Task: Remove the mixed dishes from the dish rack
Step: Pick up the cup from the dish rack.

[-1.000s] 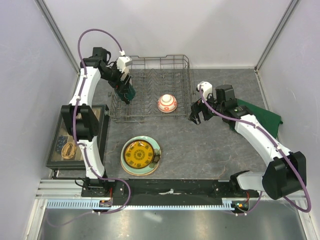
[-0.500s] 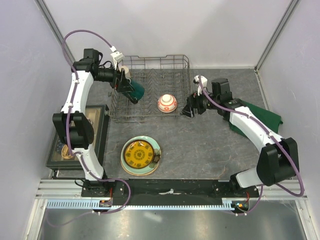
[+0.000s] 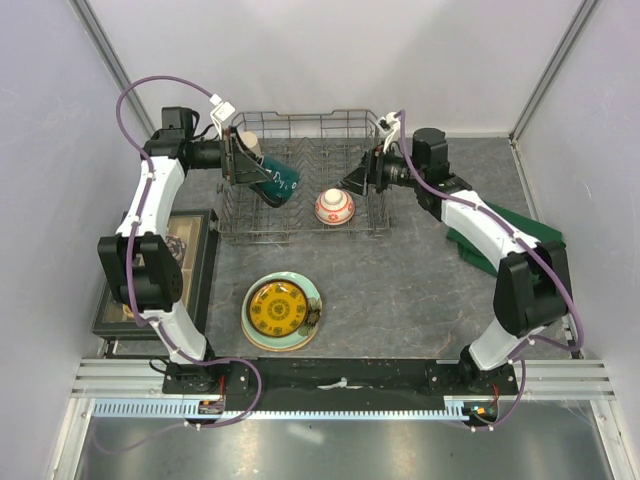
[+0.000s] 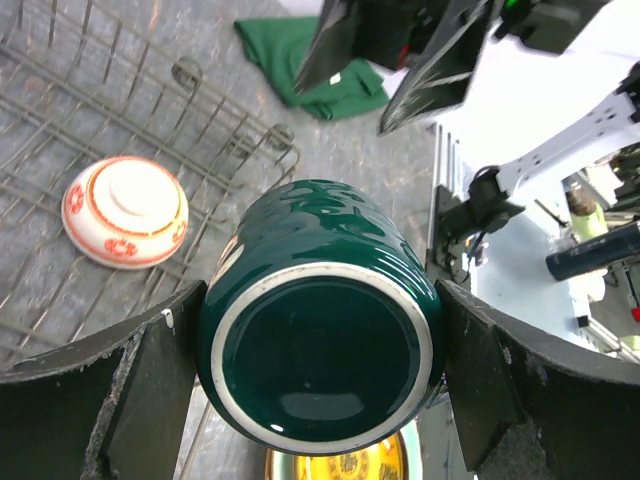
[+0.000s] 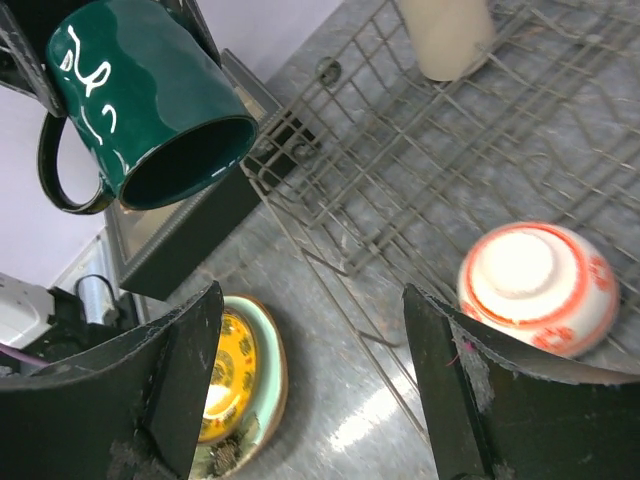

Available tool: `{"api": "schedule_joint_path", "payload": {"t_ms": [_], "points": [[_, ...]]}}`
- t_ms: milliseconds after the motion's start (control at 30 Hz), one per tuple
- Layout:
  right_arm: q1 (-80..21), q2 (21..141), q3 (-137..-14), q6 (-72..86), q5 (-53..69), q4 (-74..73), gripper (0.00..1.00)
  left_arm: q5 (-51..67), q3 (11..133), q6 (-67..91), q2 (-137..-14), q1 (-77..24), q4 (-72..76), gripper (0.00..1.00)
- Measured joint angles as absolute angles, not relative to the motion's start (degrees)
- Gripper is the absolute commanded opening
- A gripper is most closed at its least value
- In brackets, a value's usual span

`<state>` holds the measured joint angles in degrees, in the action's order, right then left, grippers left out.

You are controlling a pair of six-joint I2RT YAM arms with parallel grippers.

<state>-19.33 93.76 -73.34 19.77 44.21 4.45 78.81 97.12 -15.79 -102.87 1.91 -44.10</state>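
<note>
Grip secured: my left tool clamps the dark green ceramic mug, white marks unreadable, above the grey wire dish rack; my right tool gapes open, empty.

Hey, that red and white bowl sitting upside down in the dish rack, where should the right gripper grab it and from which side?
Probably the raised foot ring on top, coming straight down from above. The red-and-white bowl sits upside down in the dish rack, its rim down among the wires, so only the ring and dome are exposed. The right gripper is open.
</note>
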Motion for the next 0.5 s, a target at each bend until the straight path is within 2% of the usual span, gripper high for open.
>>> {"api": "schedule_joint_path", "payload": {"t_ms": [233, 500], "points": [[-24.05, 98.3, -75.24, 22.63, 44.14, 10.07, 0.76, 80.27, 96.57, -9.52, -101.49, 1.91, -36.27, 0.01], [-28.38, 104.36, -83.4, 22.39, 42.35, 12.71, 0.7, 81.32, 96.16, -3.14, -100.77, 1.85, -28.95, 0.02]]}}
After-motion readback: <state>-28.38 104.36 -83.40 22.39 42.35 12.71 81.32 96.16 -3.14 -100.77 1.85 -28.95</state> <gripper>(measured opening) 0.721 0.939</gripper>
